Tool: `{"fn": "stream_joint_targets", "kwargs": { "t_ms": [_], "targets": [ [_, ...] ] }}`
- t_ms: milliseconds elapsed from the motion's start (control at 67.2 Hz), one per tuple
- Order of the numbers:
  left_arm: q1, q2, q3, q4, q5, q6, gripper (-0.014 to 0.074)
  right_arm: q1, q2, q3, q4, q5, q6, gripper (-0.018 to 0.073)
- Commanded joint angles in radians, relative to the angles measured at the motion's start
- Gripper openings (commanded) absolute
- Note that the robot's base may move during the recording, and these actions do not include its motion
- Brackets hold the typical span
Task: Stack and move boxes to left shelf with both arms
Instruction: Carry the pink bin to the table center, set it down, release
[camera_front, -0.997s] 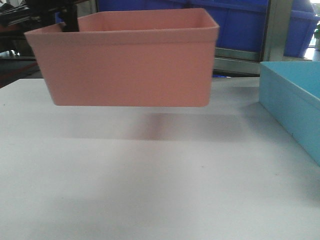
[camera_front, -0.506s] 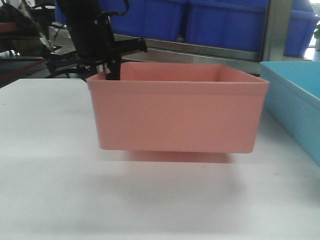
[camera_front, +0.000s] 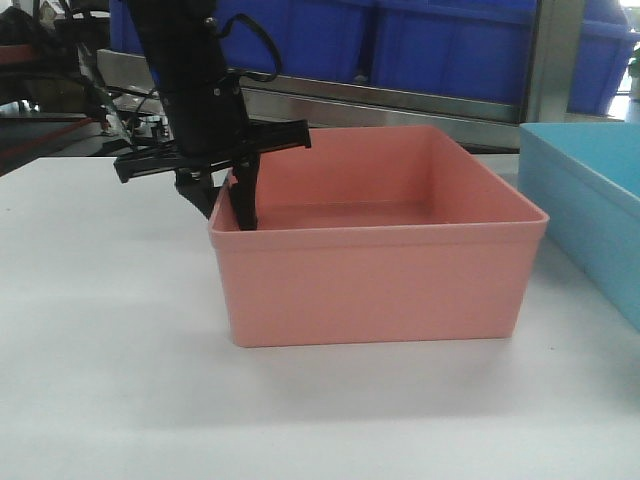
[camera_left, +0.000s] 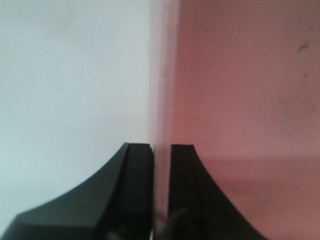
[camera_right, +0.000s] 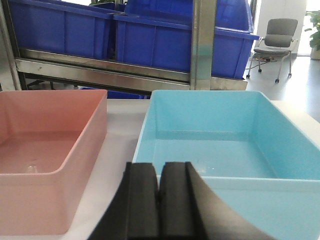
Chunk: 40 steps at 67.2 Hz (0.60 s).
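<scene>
The salmon pink box (camera_front: 370, 270) appears to rest flat on the white table (camera_front: 110, 380), seen in the front view. My left gripper (camera_front: 227, 205) is shut on its left wall, one finger inside and one outside. The left wrist view shows that thin pink wall (camera_left: 161, 90) clamped in the left gripper (camera_left: 161, 150). The light blue box (camera_right: 215, 145) stands right of the pink box (camera_right: 45, 145), with a strip of table between them. My right gripper (camera_right: 160, 167) is shut on nothing, pads touching, just before the blue box's near rim. The left shelf is out of view.
Behind the table runs a steel rack rail (camera_front: 400, 100) carrying dark blue ribbed bins (camera_front: 450, 45), with an upright steel post (camera_right: 204, 40). An office chair (camera_right: 277, 35) stands far right. The blue box's edge (camera_front: 590, 210) shows at the front view's right.
The pink box, held in the air at the left a second ago, has come down and to the right onto the table. The left gripper still holds its left wall.
</scene>
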Motion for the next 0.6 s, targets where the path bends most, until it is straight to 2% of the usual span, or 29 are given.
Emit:
{"fn": "stream_joint_targets", "kwargs": {
  "t_ms": [0, 134, 208, 283, 357, 432, 461, 536, 580],
  "targets": [
    [-0.006, -0.070, -0.033, -0.023, 0.003, 0.022, 0.0001, -0.003, -0.017, -0.024, -0.003, -0.090, -0.002, 0.0056],
    [-0.006, -0.070, -0.033, -0.023, 0.011, 0.050, 0.0002, -0.003, -0.017, -0.024, -0.003, -0.090, -0.002, 0.0056],
    [-0.006, -0.070, -0.033, -0.022, 0.020, 0.057, 0.0034, -0.003, -0.017, -0.024, -0.003, -0.090, -0.002, 0.0056],
    [-0.006, -0.070, -0.035, -0.024, 0.028, 0.096, 0.0125, -0.003, -0.017, -0.024, -0.003, -0.090, -0.002, 0.0056],
    [-0.006, -0.070, -0.039, -0.024, 0.036, 0.115, 0.0253, -0.003, -0.017, -0.024, -0.003, -0.090, -0.002, 0.0056],
    [-0.006, -0.076, -0.044, -0.024, 0.044, 0.115, 0.0430, -0.003, -0.017, -0.024, -0.003, -0.090, -0.002, 0.0056],
    [-0.006, -0.076, -0.049, -0.024, 0.050, 0.116, 0.0473, -0.003, -0.017, -0.024, -0.003, -0.090, -0.002, 0.0056],
    [-0.006, -0.076, -0.078, -0.024, 0.084, 0.116, 0.0549, -0.003, -0.017, -0.024, -0.003, -0.090, -0.002, 0.0056],
    [-0.006, -0.079, -0.097, -0.021, 0.110, 0.126, 0.0559, -0.003, -0.017, -0.024, -0.003, -0.090, -0.002, 0.0056]
  ]
}}
